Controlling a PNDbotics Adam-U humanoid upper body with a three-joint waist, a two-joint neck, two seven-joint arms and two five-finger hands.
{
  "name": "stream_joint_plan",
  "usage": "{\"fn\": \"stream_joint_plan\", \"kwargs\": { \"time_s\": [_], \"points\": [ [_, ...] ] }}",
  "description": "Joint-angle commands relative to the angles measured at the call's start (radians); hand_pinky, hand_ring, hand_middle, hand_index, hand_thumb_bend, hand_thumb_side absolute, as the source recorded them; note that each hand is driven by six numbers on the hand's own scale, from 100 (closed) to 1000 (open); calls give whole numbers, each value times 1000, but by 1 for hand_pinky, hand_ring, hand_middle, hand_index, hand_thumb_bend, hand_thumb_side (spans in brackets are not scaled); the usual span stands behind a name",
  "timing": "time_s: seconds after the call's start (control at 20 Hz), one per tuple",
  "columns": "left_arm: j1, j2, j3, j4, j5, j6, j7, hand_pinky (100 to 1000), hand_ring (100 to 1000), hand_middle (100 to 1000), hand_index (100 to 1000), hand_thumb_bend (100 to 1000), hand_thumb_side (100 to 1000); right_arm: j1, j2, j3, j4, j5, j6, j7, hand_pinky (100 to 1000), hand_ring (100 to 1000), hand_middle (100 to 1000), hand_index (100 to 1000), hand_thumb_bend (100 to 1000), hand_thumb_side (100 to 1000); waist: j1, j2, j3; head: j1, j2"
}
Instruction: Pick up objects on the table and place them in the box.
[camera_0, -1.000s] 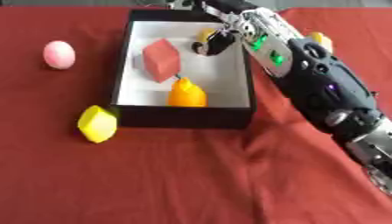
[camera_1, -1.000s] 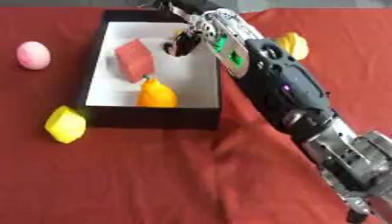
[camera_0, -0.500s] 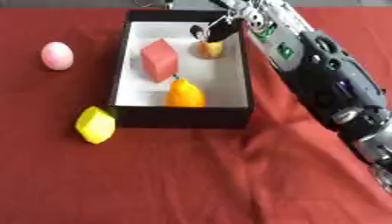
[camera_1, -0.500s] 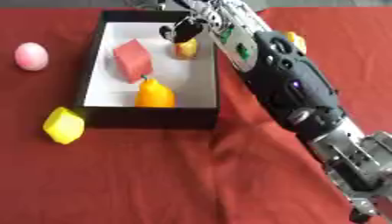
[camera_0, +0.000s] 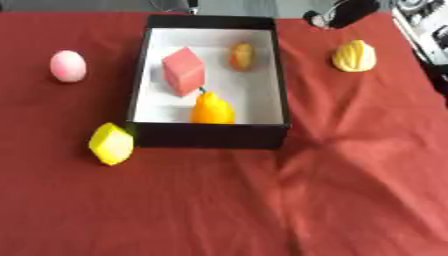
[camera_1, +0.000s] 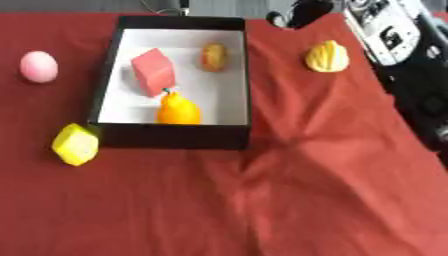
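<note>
Inside black box (camera_0: 208, 135), red block (camera_0: 184, 70)

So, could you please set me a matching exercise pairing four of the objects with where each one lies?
Things:
1. pink ball
2. red block
3. yellow block
4. yellow shell-shaped thing

Places:
A. inside the box
B. on the cloth, right of the box
C. on the cloth, by the box's near left corner
D. on the cloth, left of the box, farther back

Pairs: 1-D, 2-A, 3-C, 4-B
</note>
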Motion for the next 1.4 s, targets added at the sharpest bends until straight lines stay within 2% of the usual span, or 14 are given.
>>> {"fn": "stream_joint_plan", "kwargs": {
  "time_s": [0.05, 0.25, 0.45, 0.75, 1.0, 1.15, 1.4],
  "points": [
    [-2, 39, 11, -11, -5, 1, -3, 640, 824, 834, 782, 290, 869, 18, -97, -37, -32, -16, 11, 0, 916, 896, 789, 923, 382, 100, 5, -24, -3, 7, -2],
    [-3, 40, 10, -11, -5, 1, -6, 639, 824, 833, 781, 288, 871, 81, -158, -59, 3, 3, 3, 27, 917, 906, 799, 929, 388, 100, 6, -22, -5, 12, -2],
    [-5, 40, 9, -10, -7, 2, -13, 639, 824, 833, 781, 286, 871, 106, -175, -70, 60, 27, -35, 69, 920, 913, 804, 934, 379, 100, 11, -18, -3, 13, -2],
    [-6, 38, 7, -7, -8, 4, -18, 638, 824, 833, 780, 286, 874, 85, -165, -93, 149, 66, -88, 83, 923, 922, 812, 935, 354, 100, 14, -9, 1, 8, -2],
    [-16, 37, 3, -9, -11, 5, -25, 638, 824, 833, 778, 282, 879, 54, -161, -115, 214, 73, -139, 77, 927, 929, 820, 946, 347, 100, 12, 11, 13, -2, -2],
    [-20, 38, 3, -9, -13, 6, -27, 638, 825, 833, 778, 280, 882, 45, -160, -129, 233, 54, -173, 80, 931, 931, 820, 947, 322, 100, 9, 22, 22, -7, -2],
    [-20, 42, 3, -8, -19, 9, -34, 638, 824, 830, 778, 278, 887, 50, -195, -133, 210, -4, -199, 109, 934, 928, 813, 941, 357, 100, 3, 35, 29, -7, -2]
  ]
}}
